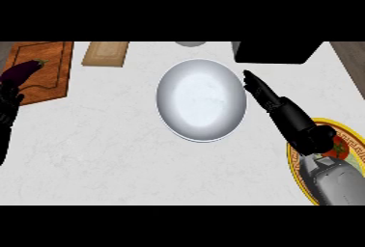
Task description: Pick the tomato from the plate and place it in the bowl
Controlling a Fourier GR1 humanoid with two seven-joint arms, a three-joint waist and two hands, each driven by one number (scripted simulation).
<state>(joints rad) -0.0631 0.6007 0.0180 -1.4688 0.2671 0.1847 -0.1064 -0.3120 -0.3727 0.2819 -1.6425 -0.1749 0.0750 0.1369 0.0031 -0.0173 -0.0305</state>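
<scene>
Your right hand (285, 112) hangs with fingers stretched straight, tips just beside the right rim of the wide, shallow white bowl (202, 100), holding nothing. The red tomato (339, 147) sits on the yellow-rimmed patterned plate (294, 159) at the lower right, partly hidden by your wrist. Your left hand (8, 103) rests with relaxed fingers at the left edge, near a purple eggplant (22, 70) on a brown wooden cutting board (50, 62).

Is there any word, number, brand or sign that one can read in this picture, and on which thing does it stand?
None can be read: no letters or numbers show anywhere.
The yellow plate carries a red and green rim pattern, but it is ornament, not text.
The white bowl, the cutting board and the black box are plain.
</scene>
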